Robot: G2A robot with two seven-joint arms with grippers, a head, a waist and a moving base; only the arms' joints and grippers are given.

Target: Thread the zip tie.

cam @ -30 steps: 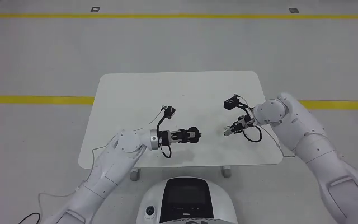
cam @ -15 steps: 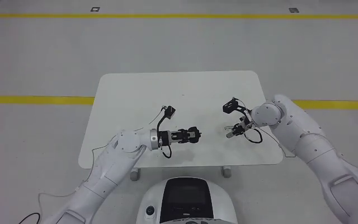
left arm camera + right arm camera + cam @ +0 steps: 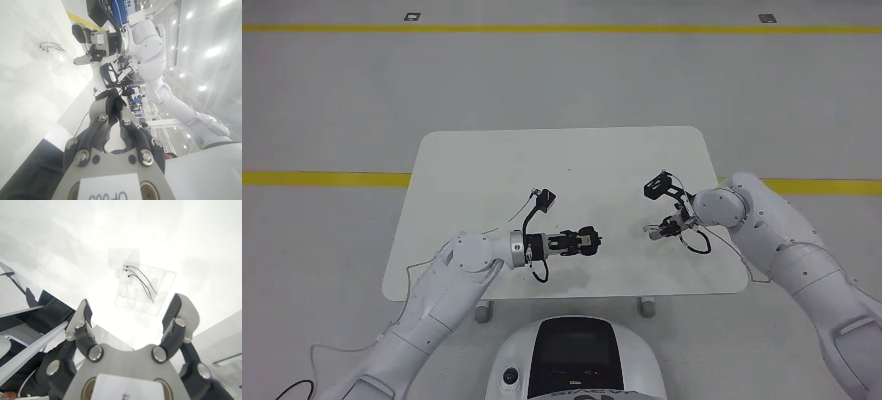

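Three thin black zip ties (image 3: 140, 279) lie side by side on a clear square sheet (image 3: 166, 283) on the white table (image 3: 542, 170). My right gripper (image 3: 130, 306) hangs open just above and short of them, with nothing between its ribbed pads. The left wrist view shows the same zip ties (image 3: 50, 47) on the tabletop, with the right gripper (image 3: 79, 47) open over them. In the top view the right gripper (image 3: 654, 231) is at the table's right front. My left gripper (image 3: 594, 238) hovers at the front middle, pointing at the right one. Its fingers (image 3: 113, 98) are pressed shut, and I see nothing held.
The table's front edge (image 3: 572, 296) runs close by the left wrist. A loose black cable loops from the left gripper's base. The back and left of the tabletop (image 3: 482, 180) are bare white.
The right wrist has turned a little and its gripper has edged slightly toward the back of the table. The left arm has not moved.
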